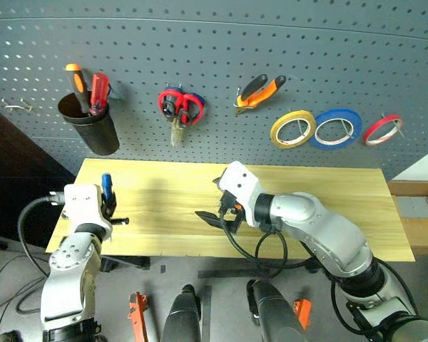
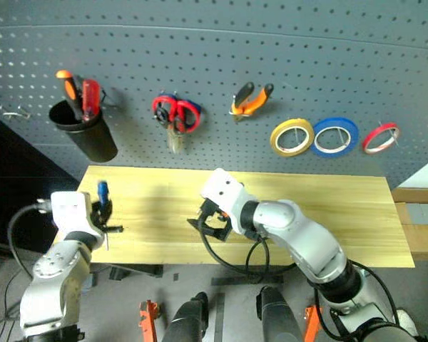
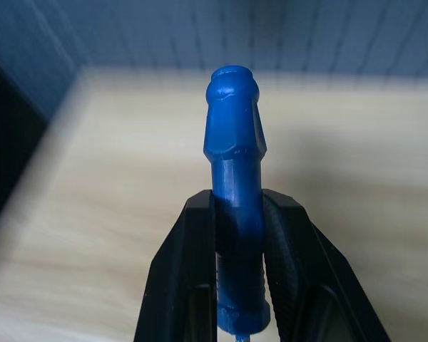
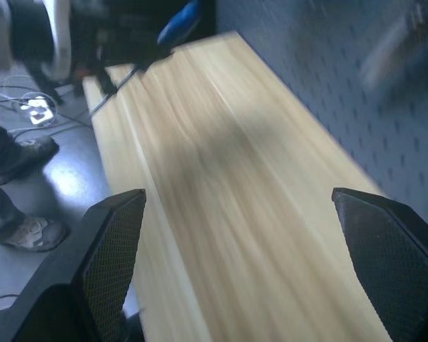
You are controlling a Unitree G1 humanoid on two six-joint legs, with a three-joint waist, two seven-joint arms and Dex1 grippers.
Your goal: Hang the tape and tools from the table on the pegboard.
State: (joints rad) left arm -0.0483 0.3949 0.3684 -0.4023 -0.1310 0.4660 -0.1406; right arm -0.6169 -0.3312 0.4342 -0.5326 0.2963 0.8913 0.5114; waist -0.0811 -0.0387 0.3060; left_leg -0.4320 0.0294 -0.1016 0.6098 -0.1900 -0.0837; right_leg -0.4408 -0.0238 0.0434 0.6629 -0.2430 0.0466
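My left gripper (image 1: 108, 208) is shut on a small blue-handled screwdriver (image 1: 106, 184), held above the left end of the table (image 1: 328, 206) with its handle up. In the left wrist view the blue handle (image 3: 235, 164) sticks out from between the black fingers (image 3: 189, 271). My right gripper (image 1: 218, 208) hangs open over the middle of the table with nothing between its fingers (image 4: 110, 249). On the pegboard (image 1: 221, 50) hang the yellowish tape (image 1: 292, 129) and the orange-and-black pliers (image 1: 260, 91).
Also on the pegboard are a blue tape ring (image 1: 335, 128), a red tape ring (image 1: 382, 130), red-handled scissors (image 1: 180, 107), a black cup (image 1: 93, 127) with orange and red screwdrivers, and a bare hook (image 1: 14, 107) at far left. A person's shoes (image 4: 28, 153) stand by the table's left end.
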